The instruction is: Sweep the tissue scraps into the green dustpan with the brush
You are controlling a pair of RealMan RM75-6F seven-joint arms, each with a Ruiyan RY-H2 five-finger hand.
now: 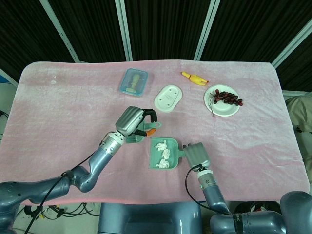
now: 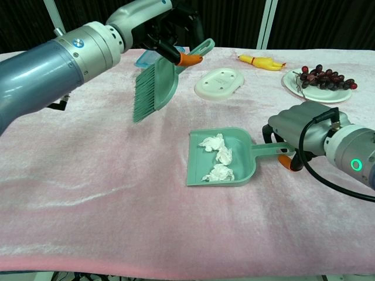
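The green dustpan (image 2: 240, 147) (image 1: 155, 157) lies flat on the pink cloth with three white tissue scraps (image 2: 217, 156) (image 1: 164, 153) inside. My right hand (image 2: 302, 127) (image 1: 196, 155) grips its handle on the right. My left hand (image 2: 167, 29) (image 1: 132, 121) holds the green brush (image 2: 153, 87) by its handle, lifted above the cloth to the left of the dustpan, bristles pointing down and left. In the head view the brush is mostly hidden under the hand.
At the back stand a blue lidded container (image 1: 133, 81), a white oval dish (image 1: 168, 98) (image 2: 222, 82), a yellow rubber chicken (image 1: 194, 78) (image 2: 262, 62) and a white plate of dark grapes (image 1: 223, 100) (image 2: 321, 81).
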